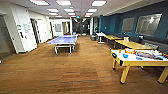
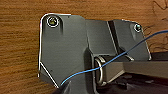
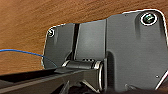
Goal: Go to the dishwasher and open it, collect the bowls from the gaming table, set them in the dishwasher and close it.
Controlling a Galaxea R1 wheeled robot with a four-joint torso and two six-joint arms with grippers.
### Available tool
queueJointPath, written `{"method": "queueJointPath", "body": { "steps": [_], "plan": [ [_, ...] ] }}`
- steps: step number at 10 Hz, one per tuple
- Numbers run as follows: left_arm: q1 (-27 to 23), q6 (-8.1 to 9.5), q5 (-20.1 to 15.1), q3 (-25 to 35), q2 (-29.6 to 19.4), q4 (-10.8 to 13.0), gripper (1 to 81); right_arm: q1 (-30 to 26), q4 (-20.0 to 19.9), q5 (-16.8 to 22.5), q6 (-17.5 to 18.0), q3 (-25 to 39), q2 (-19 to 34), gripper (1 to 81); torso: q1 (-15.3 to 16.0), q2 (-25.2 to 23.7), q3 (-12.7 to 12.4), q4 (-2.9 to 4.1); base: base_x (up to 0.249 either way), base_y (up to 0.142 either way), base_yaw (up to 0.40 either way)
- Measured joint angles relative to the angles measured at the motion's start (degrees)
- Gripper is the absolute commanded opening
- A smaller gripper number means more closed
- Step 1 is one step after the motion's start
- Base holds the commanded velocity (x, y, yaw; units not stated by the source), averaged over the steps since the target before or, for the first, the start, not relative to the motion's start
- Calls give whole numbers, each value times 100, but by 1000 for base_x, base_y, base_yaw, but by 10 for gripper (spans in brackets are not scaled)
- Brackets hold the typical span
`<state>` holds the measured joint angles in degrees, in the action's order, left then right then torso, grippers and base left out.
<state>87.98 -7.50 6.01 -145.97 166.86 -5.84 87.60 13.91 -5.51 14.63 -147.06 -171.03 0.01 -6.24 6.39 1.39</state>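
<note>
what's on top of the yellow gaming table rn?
On the gaming table: two blue bowls, small orange items, flat board-game clutter. The far right end is cut off by the frame.

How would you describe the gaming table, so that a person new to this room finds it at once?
Look along the dark blue wall on the right, in front of the row of yellow-topped tables. The gaming table is the nearest one, with a glossy white top. Unlike the blue table-tennis table mid-room, it has yellow sides and legs and carries small blue bowls.

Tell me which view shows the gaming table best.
The head view: the gaming table stands at the right on yellow legs, with blue bowls and boxes on its white top. Both wrist views look down at wood-grain floor past robot parts instead.
</note>
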Motion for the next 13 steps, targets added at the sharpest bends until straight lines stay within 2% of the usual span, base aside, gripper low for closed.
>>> {"method": "queueJointPath", "body": {
  "steps": [13],
  "plan": [
    [2, 0, 0, 0, 61, 2, 811, 0, 0, 4, -2, -2, -20, 811, 0, 0, 0, 0, 223, 0, 0]
  ]
}}
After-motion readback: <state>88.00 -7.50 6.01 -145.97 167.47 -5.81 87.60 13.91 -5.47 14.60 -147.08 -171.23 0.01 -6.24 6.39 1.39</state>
